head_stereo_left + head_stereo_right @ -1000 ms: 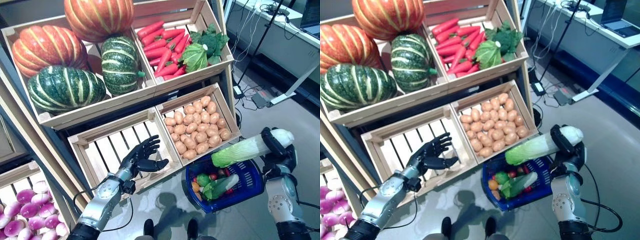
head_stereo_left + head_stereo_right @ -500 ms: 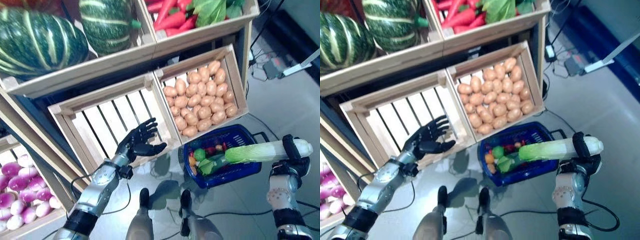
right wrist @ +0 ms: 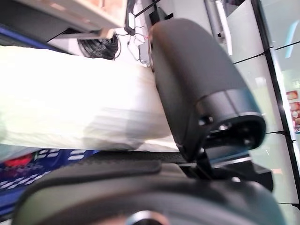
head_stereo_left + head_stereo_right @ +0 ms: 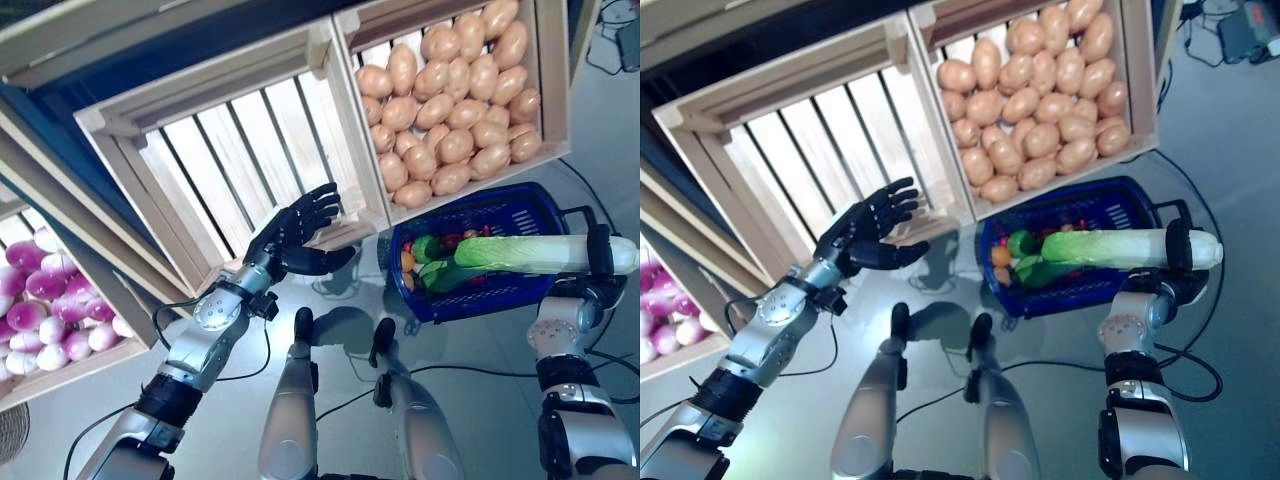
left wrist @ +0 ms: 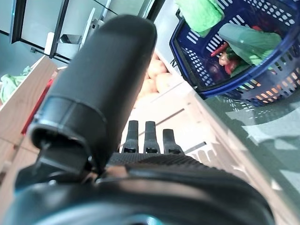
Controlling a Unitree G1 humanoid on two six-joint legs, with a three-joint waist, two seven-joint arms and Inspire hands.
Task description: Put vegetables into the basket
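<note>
A long cabbage [image 4: 535, 253] with a white stalk and green leaves lies level over the blue basket [image 4: 505, 293] on the floor, its leafy end above the vegetables inside. My right hand [image 4: 597, 258] is shut on the white stalk end; the right wrist view shows the thumb [image 3: 197, 79] curled over the cabbage [image 3: 70, 101]. My left hand [image 4: 292, 232] hovers open, fingers spread, in front of the empty wooden crate [image 4: 220, 150], holding nothing. The basket [image 5: 262, 61] with its greens shows past it in the left wrist view.
A crate of potatoes [image 4: 450, 110] stands right behind the basket. A bin of purple-white turnips [image 4: 45, 310] sits at the far left. The wooden shelf frame [image 4: 60, 215] runs along the left.
The camera has tilted down, so pumpkins and carrots have left view. The cabbage has come lower and now lies level over the basket. The left hand has also come lower, still open.
</note>
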